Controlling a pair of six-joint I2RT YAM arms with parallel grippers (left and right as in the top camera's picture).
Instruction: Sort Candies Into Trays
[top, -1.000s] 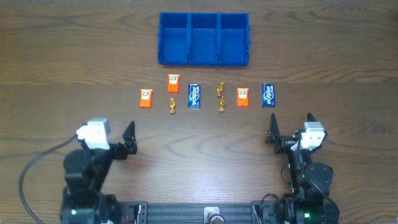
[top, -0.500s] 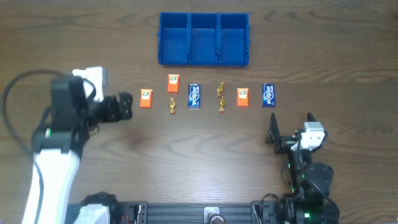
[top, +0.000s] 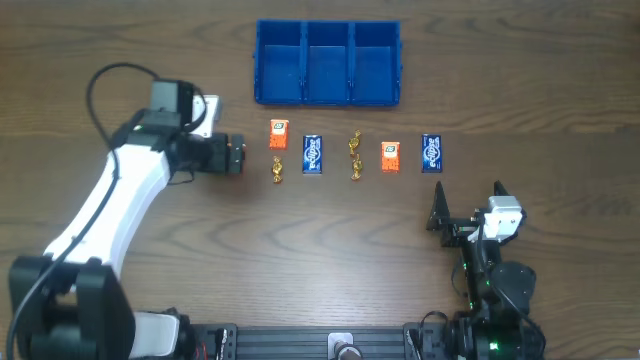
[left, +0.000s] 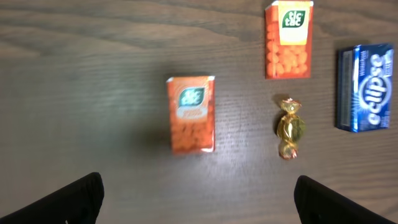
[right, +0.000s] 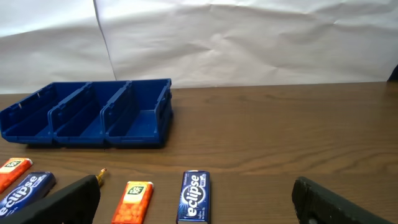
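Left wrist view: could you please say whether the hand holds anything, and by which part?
Nothing: the left hand is open, clear of the orange box.

**Left arm** is showing a long white link between black joints, with a black cable looping from its white camera housing. **Right arm** is appearing black with a white wrist block; a green light, possibly an indicator, is glowing at its base.

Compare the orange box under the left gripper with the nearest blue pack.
The orange box is orange with a green label; the blue pack is blue with white lettering. The orange box lies below the open left gripper; the blue pack lies aside, past a gold candy. Both lie flat on the table.
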